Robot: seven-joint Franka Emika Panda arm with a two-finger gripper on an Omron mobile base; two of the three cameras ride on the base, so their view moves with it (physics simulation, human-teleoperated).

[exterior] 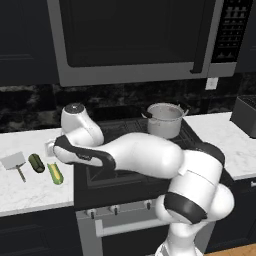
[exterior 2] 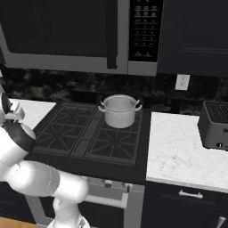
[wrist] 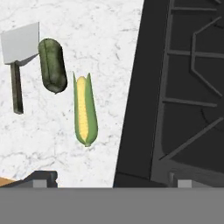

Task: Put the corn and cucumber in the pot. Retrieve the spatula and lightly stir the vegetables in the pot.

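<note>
**Nothing in the pot yet: corn, cucumber and spatula all on the counter**

Corn (wrist: 84, 110) lying flat on the white marble counter (wrist: 87, 26) left of the stove, yellow kernels between green husk. Cucumber (wrist: 52, 64) just beside it, apart from it but touching or nearly touching the blade of the spatula (wrist: 19, 43), whose dark handle points away along the counter. Same trio seen from the left base view: corn (exterior: 55, 173), cucumber (exterior: 36, 163), spatula (exterior: 15, 163), in a row near the counter's front.

Pot (exterior: 164, 120) standing upright on a rear burner of the black stove (exterior: 117, 127), well apart from the vegetables; in the right base view, pot (exterior 2: 120, 110) open at the top, with no vegetable visible inside.

Gripper (wrist: 109, 179) poised above the counter near the stove's edge, jaws spread fully wide, holding nothing; dark fingertips (wrist: 41, 177) just visible at the bottom of the hand view, corn nearest between them.

Progress, as a judgement: at the very start. No step done. Left to do: pick up the corn, carry it to the pot, do likewise with the cucumber, then fetch the spatula and stir lightly. Corn looks the likely first target.
</note>
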